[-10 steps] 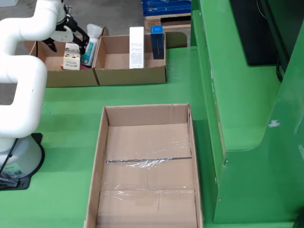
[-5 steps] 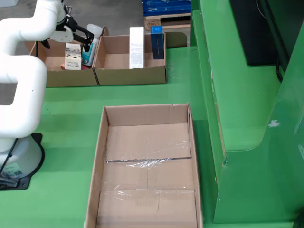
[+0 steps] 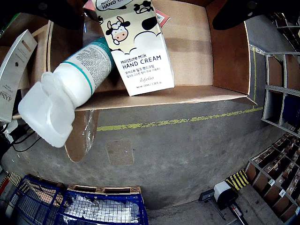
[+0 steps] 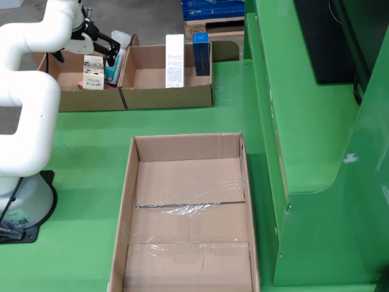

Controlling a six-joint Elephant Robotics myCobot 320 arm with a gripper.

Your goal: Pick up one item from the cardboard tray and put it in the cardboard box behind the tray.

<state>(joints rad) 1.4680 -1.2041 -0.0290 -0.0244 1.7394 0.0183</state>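
From the fixed view my claw [image 4: 109, 50] hangs over the left of two small cardboard boxes [image 4: 91, 97] at the back of the green table [image 4: 73, 158], close inside its walls, while the big cardboard tray [image 4: 124, 201] in front lies well apart with only a narrow gap between it and the green panel on its right. My own camera shows close up what that view shows small: a cow-printed hand cream carton [image 3: 138, 51] and a white tube with a teal band [image 3: 70, 86] right beneath me against the box wall [image 3: 229, 51], with grey floor beyond its edge. Whether my jaws grip either one, or how far they stand apart, I cannot tell.
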